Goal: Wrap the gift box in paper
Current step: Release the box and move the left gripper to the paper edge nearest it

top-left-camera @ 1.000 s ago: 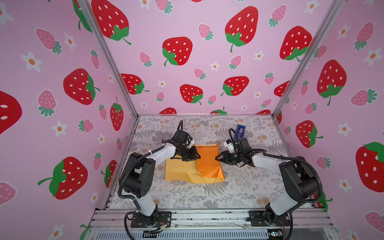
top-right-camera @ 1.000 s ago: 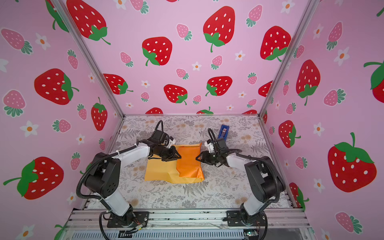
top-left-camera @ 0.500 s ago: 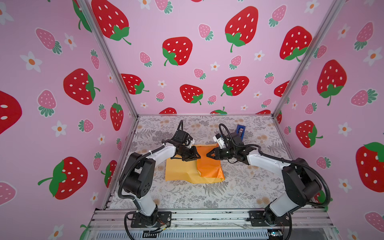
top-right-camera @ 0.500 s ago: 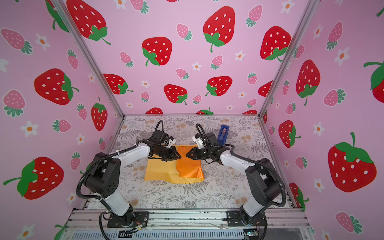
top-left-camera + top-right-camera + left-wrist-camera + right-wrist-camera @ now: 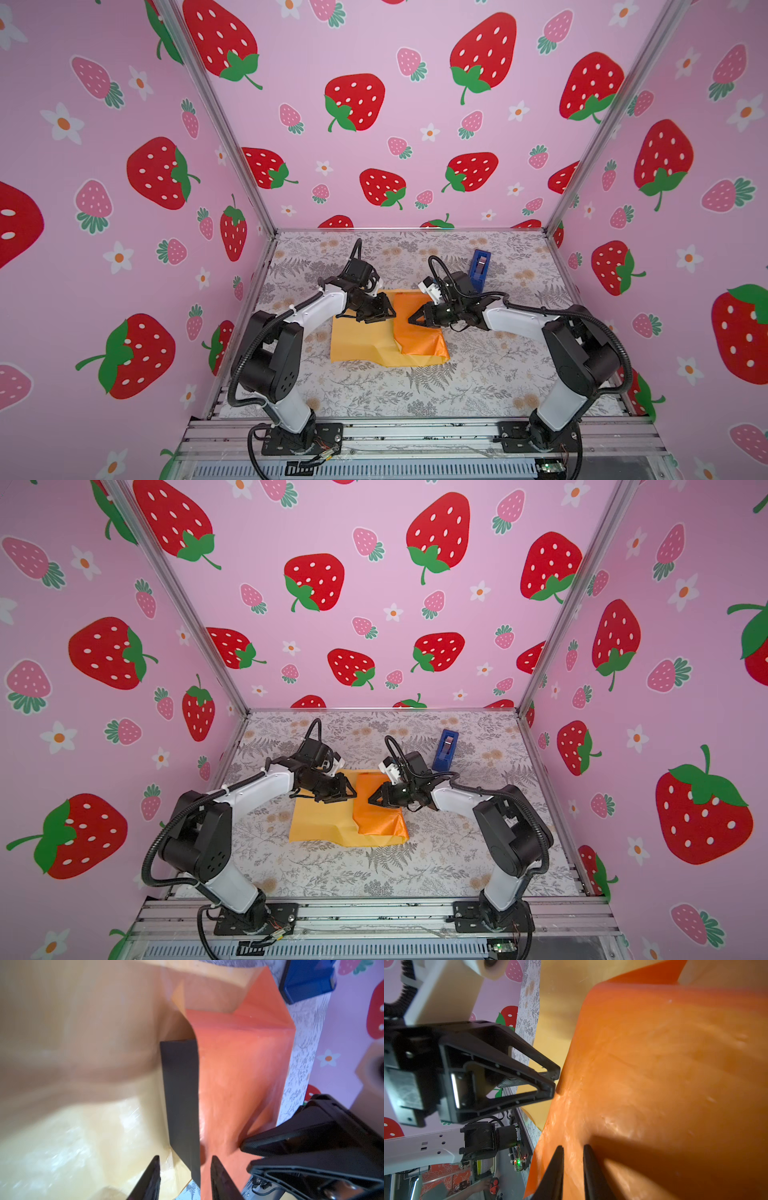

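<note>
– Left wrist view: the gift box (image 5: 180,1095) shows only as a black strip. The paper (image 5: 239,1076) is folded orange side up over the rest. What is new?

– The left gripper (image 5: 185,1167) has let go. Its jaws now stand apart, astride the fold's edge. The right gripper (image 5: 572,1157) has come in from the sheet's right edge and closed to a slit on the fold, which puckers at its tips.

– A handover, then?

– I judge so: the right one now pins the fold. Box and sheet sit mid-worktop (image 5: 478,374), with the blue tape dispenser (image 5: 480,266) towards the far right corner.
</note>
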You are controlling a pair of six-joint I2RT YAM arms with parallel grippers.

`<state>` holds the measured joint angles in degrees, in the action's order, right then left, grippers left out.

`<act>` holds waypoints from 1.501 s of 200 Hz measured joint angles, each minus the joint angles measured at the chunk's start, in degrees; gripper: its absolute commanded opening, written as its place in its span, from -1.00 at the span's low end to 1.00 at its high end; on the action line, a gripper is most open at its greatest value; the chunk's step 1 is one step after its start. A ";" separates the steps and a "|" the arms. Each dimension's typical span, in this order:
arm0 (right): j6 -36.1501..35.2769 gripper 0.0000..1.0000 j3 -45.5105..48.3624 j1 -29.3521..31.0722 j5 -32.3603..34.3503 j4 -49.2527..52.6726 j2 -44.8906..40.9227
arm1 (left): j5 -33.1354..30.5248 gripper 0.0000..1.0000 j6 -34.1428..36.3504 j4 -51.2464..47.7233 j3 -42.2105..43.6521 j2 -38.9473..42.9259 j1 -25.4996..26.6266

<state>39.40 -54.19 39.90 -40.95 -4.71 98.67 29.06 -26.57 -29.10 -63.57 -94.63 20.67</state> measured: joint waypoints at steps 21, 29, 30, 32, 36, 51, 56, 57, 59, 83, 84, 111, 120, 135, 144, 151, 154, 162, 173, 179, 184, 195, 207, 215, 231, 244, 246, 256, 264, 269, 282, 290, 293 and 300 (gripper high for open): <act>-0.24 -0.57 -0.02 0.00 0.00 0.00 0.00 | -1.75 0.21 1.46 -2.40 0.02 4.87 -4.04; -0.26 -0.57 -0.02 0.00 -0.02 0.02 0.00 | -2.19 0.27 1.77 -2.78 0.13 6.80 -6.10; -0.28 -0.57 0.00 0.02 -0.02 0.00 0.00 | -2.25 0.28 1.86 -2.82 0.13 6.99 -6.29; -0.28 -0.57 -0.02 0.00 -0.02 0.00 0.00 | -2.45 0.29 1.90 -2.89 0.22 7.48 -6.82; -0.31 -0.57 -0.02 0.00 -0.02 0.02 0.00 | -2.60 0.31 2.03 -2.86 0.48 8.41 -8.22; -0.42 -0.57 0.00 0.00 -0.04 0.02 0.00 | -3.04 0.36 2.25 -2.45 2.38 11.10 -13.09; -0.44 -0.57 -0.02 0.00 -0.04 0.02 0.00 | -3.06 0.38 2.29 -2.27 3.34 11.67 -14.97; -0.44 -0.57 0.00 0.00 -0.04 0.02 0.00 | -3.08 0.38 2.29 -2.27 3.52 11.76 -15.26; -0.44 -0.57 -0.02 0.00 -0.04 0.02 0.00 | -3.08 0.39 2.16 -2.16 3.91 11.87 -15.78; -0.48 -0.57 -0.02 0.00 -0.07 0.02 0.00 | -2.62 0.47 1.20 0.46 10.45 12.00 -22.69; -0.48 -0.57 -0.02 0.00 -0.07 0.02 0.00 | -2.60 0.48 1.11 0.59 10.69 11.96 -22.84; -0.66 -0.56 -0.02 0.00 -0.17 0.07 0.00 | -2.01 0.53 0.46 2.38 15.91 10.23 -26.40; -0.70 -0.56 -0.02 0.00 -0.22 0.07 0.00 | -1.53 0.53 0.33 2.80 16.59 9.66 -27.04; -0.72 -0.56 -0.02 0.00 -0.26 0.07 0.00 | 0.33 0.45 0.02 4.90 17.27 7.91 -27.87; -0.72 -0.56 -0.02 0.00 -0.26 0.07 0.00 | 1.88 0.35 -0.24 6.16 17.31 6.60 -28.04; -0.72 -0.56 -0.02 0.00 -0.26 0.07 0.00 | 3.21 0.26 -0.33 7.13 17.38 5.68 -28.09; -0.72 -0.56 -0.02 0.00 -0.26 0.07 0.00 | 3.69 0.23 -0.33 7.43 17.40 5.33 -28.09; -0.72 -0.56 -0.02 0.00 -0.26 0.07 0.00 | 5.05 0.16 -0.52 8.37 17.51 4.61 -28.06; -0.72 -0.55 -0.02 0.00 -0.26 0.07 0.00 | 6.62 0.08 -0.66 9.27 17.88 4.20 -28.06; -0.72 -0.56 -0.02 0.00 -0.28 0.07 0.00 | 7.21 0.03 -0.59 9.53 18.12 4.26 -28.06; -0.72 -0.55 -0.02 0.00 -0.26 0.07 0.00 | 7.52 -0.02 -0.63 9.57 18.18 4.37 -28.06; -0.72 -0.56 -0.02 0.00 -0.26 0.07 0.00 | 8.02 -0.13 -0.72 9.62 18.34 4.98 -28.06; -0.70 -0.55 -0.02 0.00 -0.26 0.07 0.00 | 8.44 -0.26 -0.59 9.66 18.36 6.10 -28.06; -0.70 -0.55 -0.02 0.00 -0.28 0.04 0.00 | 8.83 -0.35 -0.70 9.66 18.36 7.04 -28.06; -0.70 -0.56 -0.02 0.00 -0.28 0.07 0.00 | 9.20 -0.53 -0.33 9.62 18.36 8.17 -27.87; -0.70 -0.55 -0.02 0.00 -0.26 0.07 0.00 | 9.49 -0.65 -0.13 9.55 18.36 8.48 -27.52; -0.70 -0.55 -0.02 0.00 -0.28 0.07 0.00 | 9.49 -0.67 -0.28 9.51 18.36 8.48 -27.47; -0.70 -0.55 -0.02 0.00 -0.26 0.04 0.00 | 9.55 -0.75 0.22 9.25 18.36 8.48 -26.95; -0.70 -0.55 -0.02 0.00 -0.26 0.07 0.00 | 9.55 -0.78 0.35 8.81 18.34 8.50 -26.40; -0.68 -0.55 -0.02 0.00 -0.28 0.07 0.00 | 9.53 -0.79 0.52 8.52 18.32 8.57 -26.03; -0.68 -0.55 -0.02 0.00 -0.26 0.04 0.00 | 9.49 -0.82 0.98 7.54 18.18 9.03 -25.03; -0.70 -0.56 -0.02 0.00 -0.26 0.07 0.00 | 9.35 -0.84 1.29 6.54 17.75 9.66 -24.37; -0.68 -0.55 -0.02 0.00 -0.26 0.04 0.00 | 9.29 -0.85 1.38 6.27 17.66 9.79 -24.20; -0.68 -0.55 -0.02 0.00 -0.26 0.04 0.00 | 9.09 -0.86 1.57 5.42 17.00 10.58 -23.50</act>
<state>38.72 -54.22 39.90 -41.21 -4.67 98.67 38.15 -24.99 -23.68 -46.57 -84.05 -2.83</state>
